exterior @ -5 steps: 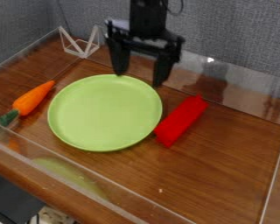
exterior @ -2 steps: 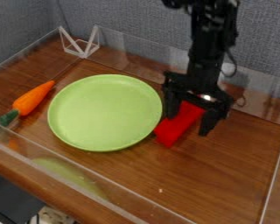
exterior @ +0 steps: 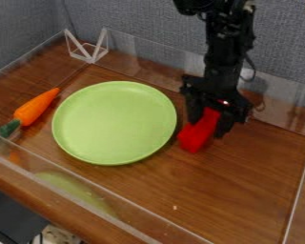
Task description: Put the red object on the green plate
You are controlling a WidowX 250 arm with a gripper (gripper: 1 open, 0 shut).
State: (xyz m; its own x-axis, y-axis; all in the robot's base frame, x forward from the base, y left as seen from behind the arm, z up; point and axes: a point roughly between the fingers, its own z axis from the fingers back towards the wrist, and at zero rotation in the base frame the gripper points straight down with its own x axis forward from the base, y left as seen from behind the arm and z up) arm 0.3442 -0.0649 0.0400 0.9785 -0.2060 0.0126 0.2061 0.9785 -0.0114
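The red object (exterior: 193, 136), a bright red bar, lies on the wooden table just right of the green plate (exterior: 113, 122), apart from its rim. My black gripper (exterior: 215, 116) points straight down over the bar's far end. Its fingers are drawn in against the bar's sides, and that end is hidden between them. The bar's near end shows below the fingers and rests on the table. Nothing lies on the large, round, lime-green plate.
An orange carrot (exterior: 35, 106) with a green top lies left of the plate. A white wire stand (exterior: 87, 45) sits in the far left corner. Clear plastic walls (exterior: 142, 205) ring the table, with a low one along the front.
The gripper came from behind the plate to the right and down onto the red bar. Its wide-open fingers have drawn in around the bar's far end.
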